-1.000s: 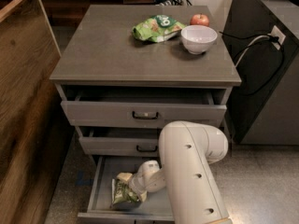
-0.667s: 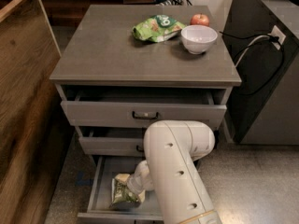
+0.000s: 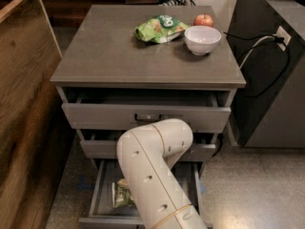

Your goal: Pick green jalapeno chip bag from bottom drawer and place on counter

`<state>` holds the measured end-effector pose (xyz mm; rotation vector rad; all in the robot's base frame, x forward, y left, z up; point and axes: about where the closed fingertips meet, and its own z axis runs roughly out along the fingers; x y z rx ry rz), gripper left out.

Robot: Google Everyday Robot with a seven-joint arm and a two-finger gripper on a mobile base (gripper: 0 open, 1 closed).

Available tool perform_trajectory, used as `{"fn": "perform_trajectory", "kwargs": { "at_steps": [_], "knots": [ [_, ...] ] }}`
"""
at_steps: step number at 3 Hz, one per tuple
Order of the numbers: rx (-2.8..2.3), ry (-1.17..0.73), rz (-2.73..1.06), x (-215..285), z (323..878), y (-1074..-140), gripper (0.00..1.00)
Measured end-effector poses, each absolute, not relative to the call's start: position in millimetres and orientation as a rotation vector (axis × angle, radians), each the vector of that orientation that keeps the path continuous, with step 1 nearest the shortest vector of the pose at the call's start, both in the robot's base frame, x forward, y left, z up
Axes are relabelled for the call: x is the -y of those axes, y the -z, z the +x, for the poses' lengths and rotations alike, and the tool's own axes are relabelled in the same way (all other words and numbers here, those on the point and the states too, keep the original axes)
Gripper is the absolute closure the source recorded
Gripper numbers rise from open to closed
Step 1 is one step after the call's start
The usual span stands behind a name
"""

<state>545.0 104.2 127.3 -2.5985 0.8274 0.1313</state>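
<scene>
The green jalapeno chip bag [image 3: 121,196] is a crinkled olive-green foil bag lying in the left part of the open bottom drawer [image 3: 97,194]. My white arm [image 3: 152,175] reaches down into that drawer and covers most of it. My gripper [image 3: 124,183] is low in the drawer, right at the top of the bag, and is almost wholly hidden behind the arm. I cannot tell if it touches the bag. The counter [image 3: 119,51] is the flat grey cabinet top above.
On the counter's far right stand a bright light-green bag [image 3: 159,27], a white bowl [image 3: 202,38] and a red apple [image 3: 204,19]. The two upper drawers [image 3: 143,113] stand slightly open. A wooden panel [image 3: 24,104] is at left, and a dark cabinet with cables [image 3: 271,80] at right.
My arm has swung to the left over the bottom drawer and now hides more of it. The chip bag lies where it was.
</scene>
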Motion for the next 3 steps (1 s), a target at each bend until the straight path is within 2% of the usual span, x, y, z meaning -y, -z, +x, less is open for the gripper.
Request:
{"fn": "perform_trajectory", "kwargs": {
  "at_steps": [3],
  "knots": [
    [-0.803,-0.165,-2.538,-100.1,546.8,-125.2,0.0]
  ]
}}
